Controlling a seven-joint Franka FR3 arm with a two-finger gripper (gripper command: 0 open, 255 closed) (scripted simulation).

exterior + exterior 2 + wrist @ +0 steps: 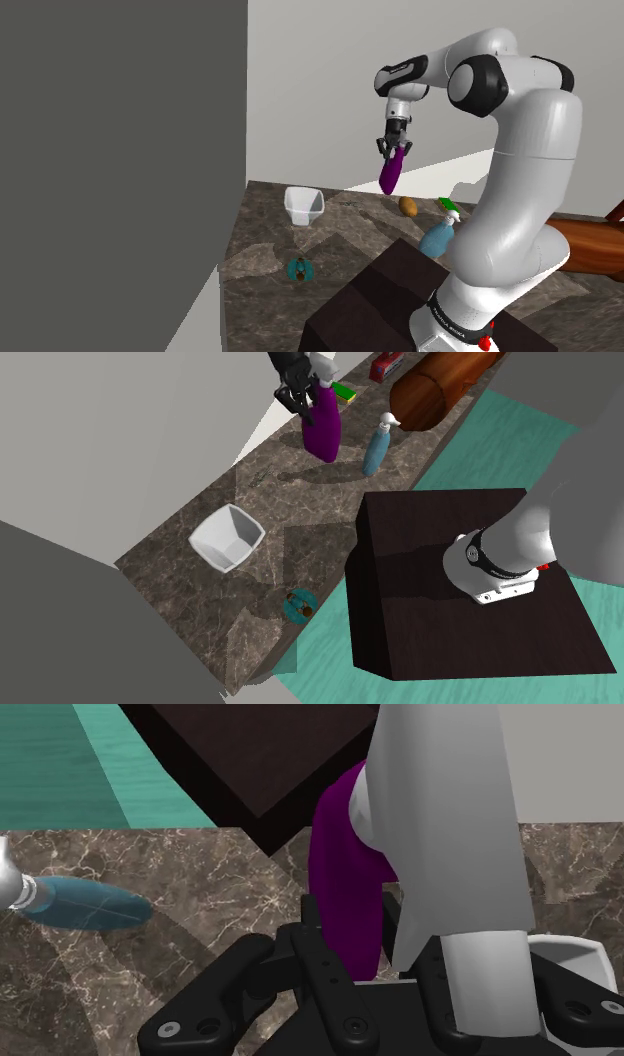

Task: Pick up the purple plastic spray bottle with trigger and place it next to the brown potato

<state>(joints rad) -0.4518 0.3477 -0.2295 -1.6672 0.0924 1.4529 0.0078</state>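
The purple spray bottle (pixel 391 173) hangs in the air above the marble counter (pixel 340 235), body down. My gripper (pixel 393 141) is shut on its top end. The brown potato (pixel 408 206) lies on the counter just below and to the shoulder view's right of the bottle's base. In the second exterior view the gripper (pixel 300 396) holds the purple bottle (pixel 322 428) over the far end of the counter (pixel 200 602). In the wrist view the purple bottle (pixel 345 894) is clasped between the black fingers (pixel 312 926).
A blue spray bottle (pixel 438 236) stands close to the potato. A white bin (pixel 303 205) and a small teal object (pixel 299 268) sit further along the counter. A brown log-like cylinder (pixel 440 382), a green sponge (pixel 345 392) and the dark stand (pixel 450 582) are nearby.
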